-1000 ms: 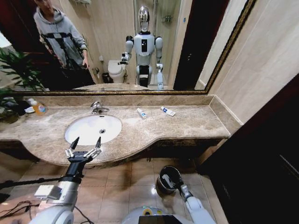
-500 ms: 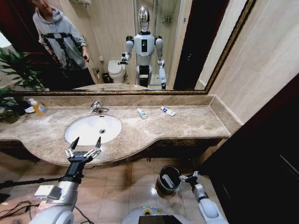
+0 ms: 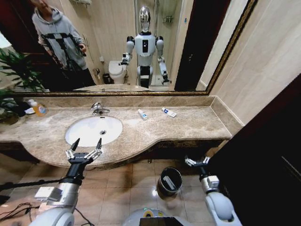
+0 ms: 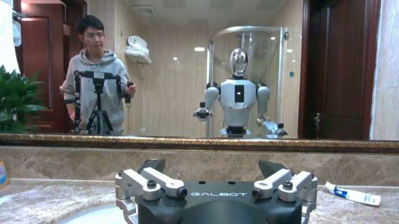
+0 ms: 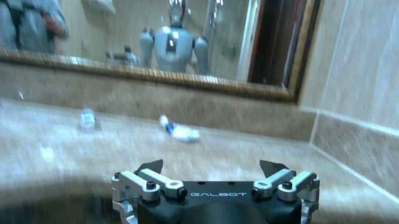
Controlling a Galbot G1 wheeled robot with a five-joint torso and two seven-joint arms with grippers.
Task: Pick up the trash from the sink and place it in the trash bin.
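I see the left claw (image 3: 85,149) spread open, empty, at the desk (image 3: 155,129) edge just before the sink (image 3: 93,130). Right claw (image 3: 197,161) open, empty, raised beside the trash bin (image 3: 170,181) on the floor. Two small white tubes (image 3: 142,114) lie on the desk, right of the sink.

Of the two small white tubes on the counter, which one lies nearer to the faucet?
The white tube standing lengthwise just right of the sink; the other tube lies farther right.

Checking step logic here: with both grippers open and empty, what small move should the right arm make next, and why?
Probably carry the open right gripper up toward the small white tubes on the marble counter. It hangs empty beside the trash bin, which already holds something white, and the sink looks empty.
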